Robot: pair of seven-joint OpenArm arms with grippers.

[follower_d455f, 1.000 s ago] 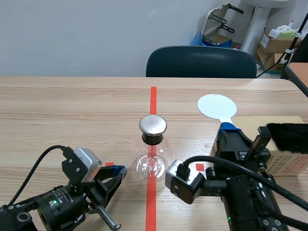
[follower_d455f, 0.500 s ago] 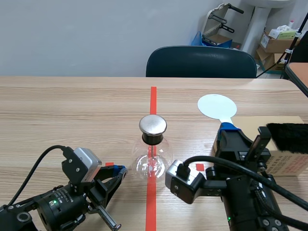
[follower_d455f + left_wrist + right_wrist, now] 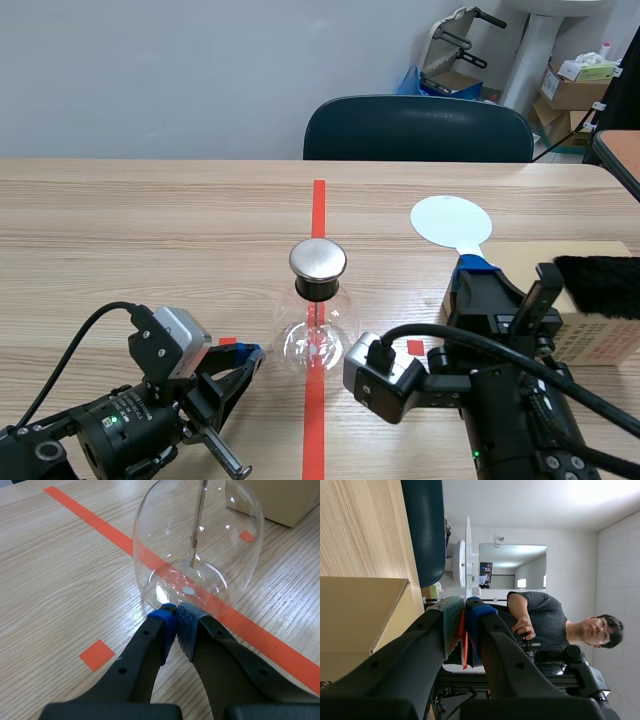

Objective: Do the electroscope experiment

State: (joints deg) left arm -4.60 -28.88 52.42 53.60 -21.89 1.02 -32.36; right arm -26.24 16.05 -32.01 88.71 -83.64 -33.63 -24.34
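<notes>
- Left gripper [image 3: 250, 352]: pads pressed together on nothing; low on the table, its tips just beside the base of the clear glass electroscope flask with round metal cap [image 3: 318, 300], which stands mid-table on the red line.
- Right gripper [image 3: 473, 268]: pinching the stem of the round white paddle [image 3: 451, 220]; the disc sits right of the flask, well apart from its cap.
- Charging step, I'd say; next, rub the disc on the black fur pad [image 3: 600, 285], far right, then bring it to the cap.

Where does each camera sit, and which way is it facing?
Scene view: between the left arm and right arm, both in shot, facing across the table to the chair; flask in the middle.
Left wrist view: on the left arm, looking down past its shut left end effector at the flask's base.
Right wrist view: on the right arm, turned sideways, looking past the right end effector, shut on the white paddle, toward box and person.
Shared: flask, scene and left wrist; paddle and box, scene and right wrist.
</notes>
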